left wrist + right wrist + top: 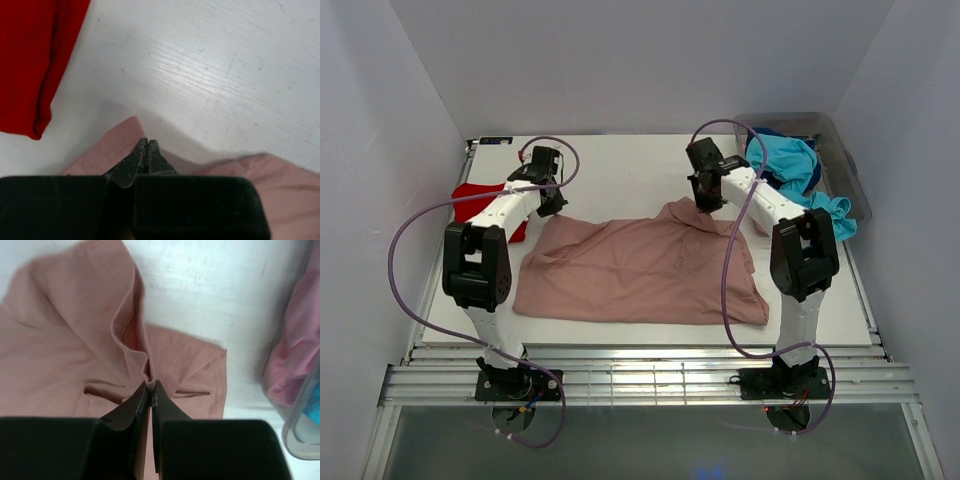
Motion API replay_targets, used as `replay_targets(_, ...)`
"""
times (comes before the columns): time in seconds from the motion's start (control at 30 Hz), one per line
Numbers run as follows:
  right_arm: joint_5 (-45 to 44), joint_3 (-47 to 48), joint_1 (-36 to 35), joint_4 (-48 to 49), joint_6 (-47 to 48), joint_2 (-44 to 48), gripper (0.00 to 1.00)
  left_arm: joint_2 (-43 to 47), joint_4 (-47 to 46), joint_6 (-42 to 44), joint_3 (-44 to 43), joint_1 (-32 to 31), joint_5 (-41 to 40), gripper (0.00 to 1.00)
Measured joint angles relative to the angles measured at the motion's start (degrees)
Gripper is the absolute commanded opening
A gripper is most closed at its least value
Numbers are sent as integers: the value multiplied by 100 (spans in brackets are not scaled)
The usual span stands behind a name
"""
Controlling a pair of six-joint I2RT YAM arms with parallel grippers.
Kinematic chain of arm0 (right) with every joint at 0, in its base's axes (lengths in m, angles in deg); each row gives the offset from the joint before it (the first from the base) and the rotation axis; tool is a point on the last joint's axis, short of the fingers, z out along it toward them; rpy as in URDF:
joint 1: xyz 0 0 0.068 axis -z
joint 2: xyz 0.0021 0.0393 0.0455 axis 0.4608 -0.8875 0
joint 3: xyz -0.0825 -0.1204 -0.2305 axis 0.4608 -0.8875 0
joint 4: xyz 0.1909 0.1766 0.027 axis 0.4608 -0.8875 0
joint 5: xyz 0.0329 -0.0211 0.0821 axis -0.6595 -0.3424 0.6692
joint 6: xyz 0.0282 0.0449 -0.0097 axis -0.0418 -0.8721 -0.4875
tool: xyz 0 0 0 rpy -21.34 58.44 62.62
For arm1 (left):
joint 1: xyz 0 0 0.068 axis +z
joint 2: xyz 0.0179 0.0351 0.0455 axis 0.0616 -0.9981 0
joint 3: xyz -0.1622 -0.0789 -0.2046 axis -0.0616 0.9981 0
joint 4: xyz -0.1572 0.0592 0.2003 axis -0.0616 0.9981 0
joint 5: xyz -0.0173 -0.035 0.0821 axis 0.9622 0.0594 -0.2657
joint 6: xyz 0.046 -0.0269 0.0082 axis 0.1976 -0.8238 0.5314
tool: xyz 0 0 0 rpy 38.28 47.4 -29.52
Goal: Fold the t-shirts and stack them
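On the tabletop point(620, 160), the dusty-pink tee point(640, 275) is spread unfolded, gripped at its far edge by the left pincer point(147, 144) and the right pincer point(151, 385); nothing is stacked yet.

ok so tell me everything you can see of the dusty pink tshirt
The dusty-pink t-shirt is soft, matte cloth, spread mostly flat and wrinkled across the white table, no print showing. Its two far corners are pinched up: the left gripper is shut on the far-left corner, the right gripper on a raised fold at the far-right. The rest lies on the table, apart from the red tee.
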Motion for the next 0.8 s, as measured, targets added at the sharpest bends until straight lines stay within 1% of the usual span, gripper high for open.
replay_targets(0.07,-70,400,0,-33,2,-153,8,-267,31,63,-184,33,-125,0)
replay_targets(0.23,-389,1781,28,-275,17,-835,8,-780,153,162,-393,153,-490,0)
replay_targets(0.37,-487,2452,164,-385,31,-1305,8,-929,260,249,-575,229,-802,0)
replay_targets(0.4,-498,2540,214,-413,33,-1392,8,-946,275,273,-651,245,-903,6)
replay_targets(0.47,-514,2612,330,-442,42,-1537,8,-970,286,304,-789,256,-1073,13)
replay_targets(0.5,-516,2621,385,-455,50,-1591,8,-973,286,319,-841,260,-1156,23)
replay_targets(0.53,-514,2621,442,-470,61,-1652,8,-973,286,350,-887,260,-1241,26)
replay_targets(0.73,-492,2634,682,-437,184,-1967,8,-1147,186,509,-1073,260,-1515,32)
replay_targets(0.8,-461,2673,702,-420,225,-2076,8,-1281,146,560,-1080,258,-1519,33)
